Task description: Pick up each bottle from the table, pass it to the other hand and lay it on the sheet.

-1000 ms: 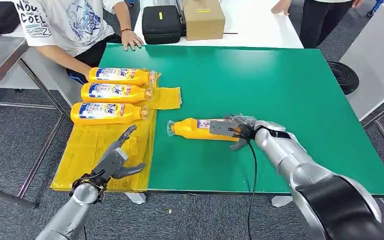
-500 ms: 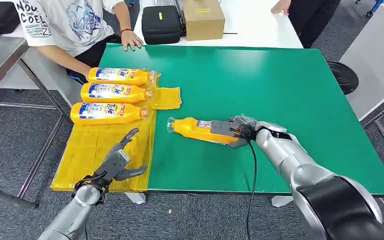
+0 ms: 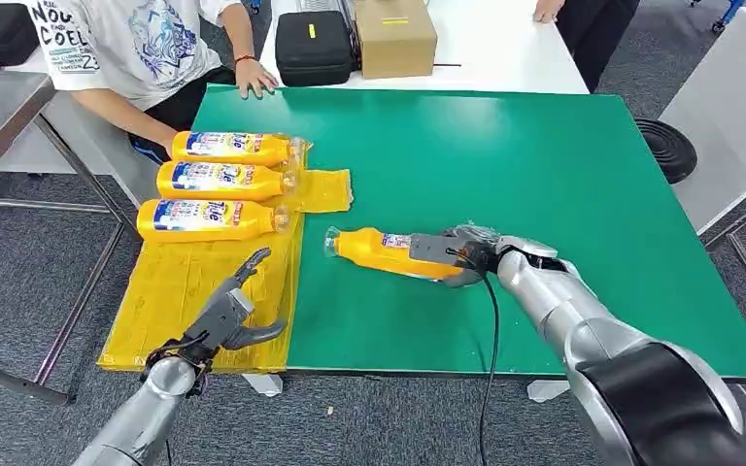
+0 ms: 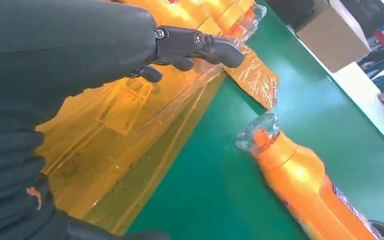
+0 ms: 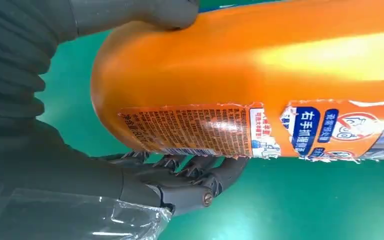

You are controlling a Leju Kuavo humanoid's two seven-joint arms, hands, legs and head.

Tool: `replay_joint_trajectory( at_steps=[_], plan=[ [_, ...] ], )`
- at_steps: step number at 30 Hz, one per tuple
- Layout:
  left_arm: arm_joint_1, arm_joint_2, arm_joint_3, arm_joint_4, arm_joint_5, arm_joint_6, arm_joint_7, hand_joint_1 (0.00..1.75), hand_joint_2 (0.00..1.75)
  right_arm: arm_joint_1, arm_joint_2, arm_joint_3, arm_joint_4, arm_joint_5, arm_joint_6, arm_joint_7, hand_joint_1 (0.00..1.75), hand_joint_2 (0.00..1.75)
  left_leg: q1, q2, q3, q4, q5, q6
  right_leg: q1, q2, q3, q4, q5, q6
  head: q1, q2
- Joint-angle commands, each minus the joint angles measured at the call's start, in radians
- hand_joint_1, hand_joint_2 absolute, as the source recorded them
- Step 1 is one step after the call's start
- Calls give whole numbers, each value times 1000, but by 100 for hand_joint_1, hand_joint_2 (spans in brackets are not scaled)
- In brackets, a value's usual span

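An orange bottle [image 3: 379,250] lies on its side on the green table [image 3: 505,155], its wrapped cap pointing toward the yellow sheet [image 3: 180,291]. My right hand [image 3: 458,254] grips its base end; in the right wrist view the thumb lies over the bottle [image 5: 260,65] and the fingers [image 5: 195,172] curl under it. Three more orange bottles [image 3: 219,181] lie side by side at the far end of the sheet. My left hand [image 3: 225,316] hovers open over the sheet's near edge, apart from the held bottle [image 4: 305,185], with its fingers [image 4: 200,45] spread above the sheet [image 4: 130,130].
A person [image 3: 126,44] sits at the table's far left corner, one hand on its edge. A black case [image 3: 313,47] and a cardboard box [image 3: 395,35] stand on the white table behind. Another person [image 3: 597,34] stands at the back right. Grey carpet lies around the table.
My right hand has closed its grip on the bottle's base, and the bottle has tilted slightly. My left hand has stayed over the sheet's near edge.
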Motion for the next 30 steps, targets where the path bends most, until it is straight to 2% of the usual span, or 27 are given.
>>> replay_joint_trajectory(
  at_steps=[1,8,15,16,20,22,26,30],
  plan=[
    [-21,13,-25,46,3,-2,0,0,175,13,4,-24,21,-12,-53,-104,175,175,1,0,5,-1,-2,0,2,-2,6,-2,-2,-3,0,0],
    [61,37,25,-69,4,12,3,0,175,46,11,-103,-94,-103,-210,-320,175,175,0,2,1,-1,-1,0,0,1,1,0,-1,-2,0,0],
    [105,43,76,-144,3,11,29,0,175,202,8,-184,-306,-186,-323,-388,175,175,1,1,2,-1,-2,0,2,0,4,-2,-1,-2,0,0],
    [116,40,92,-157,9,11,34,0,175,221,10,-192,-326,-193,-326,-391,175,175,1,1,6,-1,-3,-1,3,0,7,-2,-2,-3,0,0],
    [140,33,126,-177,48,-13,37,0,175,272,33,-214,-367,-214,-346,-409,175,175,1,1,3,0,-2,0,2,1,4,-1,-2,-2,0,0],
    [147,3,187,-170,206,-124,12,0,175,322,61,-220,-408,-250,-317,-442,175,175,1,3,5,-1,-3,-1,2,2,6,-1,-2,-3,0,0],
    [131,-38,228,-157,371,-210,-2,0,175,377,115,-195,-432,-259,-298,-455,175,175,1,1,1,-1,-1,0,2,0,2,-1,-1,-2,0,0],
    [101,-78,230,-136,497,-252,17,0,175,414,166,-159,-441,-254,-289,-464,175,175,2,2,7,-1,-4,-1,4,0,8,-2,-3,-4,0,0]
  ],
)
